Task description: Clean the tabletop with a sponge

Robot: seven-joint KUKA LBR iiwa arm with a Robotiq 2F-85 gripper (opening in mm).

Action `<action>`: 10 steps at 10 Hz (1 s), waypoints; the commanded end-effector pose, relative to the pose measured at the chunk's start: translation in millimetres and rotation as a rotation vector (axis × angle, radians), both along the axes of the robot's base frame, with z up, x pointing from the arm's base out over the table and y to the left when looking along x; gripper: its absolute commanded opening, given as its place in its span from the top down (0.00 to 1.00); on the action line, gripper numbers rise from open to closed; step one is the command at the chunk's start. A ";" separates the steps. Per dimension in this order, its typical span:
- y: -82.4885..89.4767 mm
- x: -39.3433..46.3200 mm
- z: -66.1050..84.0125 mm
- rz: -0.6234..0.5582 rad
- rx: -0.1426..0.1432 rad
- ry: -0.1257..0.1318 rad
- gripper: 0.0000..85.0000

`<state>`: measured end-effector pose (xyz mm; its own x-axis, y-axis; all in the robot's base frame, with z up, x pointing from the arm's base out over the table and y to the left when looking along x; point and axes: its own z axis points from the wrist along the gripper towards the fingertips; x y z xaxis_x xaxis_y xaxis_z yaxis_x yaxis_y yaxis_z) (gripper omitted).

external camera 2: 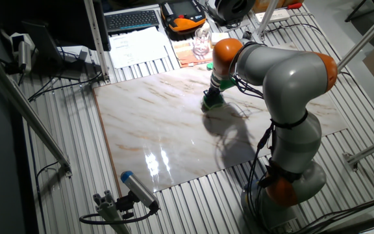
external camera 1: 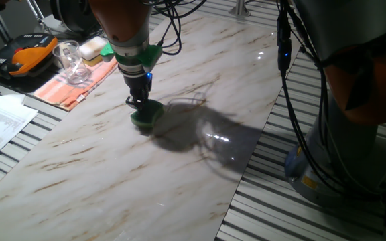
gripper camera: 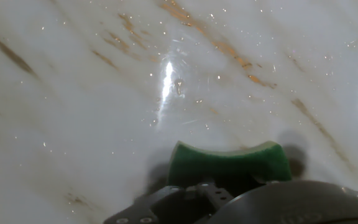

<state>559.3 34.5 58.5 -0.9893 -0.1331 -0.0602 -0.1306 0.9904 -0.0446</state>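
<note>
Here, closest to your hand camera, the gripper had its jaws closed on the green sponge, which it held over the white veined tabletop. From one fixed view, you had the sponge near the slab's middle, its shadow spreading toward four o'clock. Farther off, at about ten o'clock, an orange striped cloth carried a clear glass, with a pale yellow sponge block just beyond.
</note>
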 end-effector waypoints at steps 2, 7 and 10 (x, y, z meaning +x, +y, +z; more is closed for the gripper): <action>-0.9 -1.5 0.4 -0.003 0.000 -0.001 0.40; 2.0 -5.9 -5.0 -0.010 0.002 -0.005 0.40; -0.6 -6.2 -4.1 -0.007 0.005 -0.006 0.60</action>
<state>553.1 34.0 54.3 -0.9898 -0.1256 -0.0669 -0.1231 0.9916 -0.0401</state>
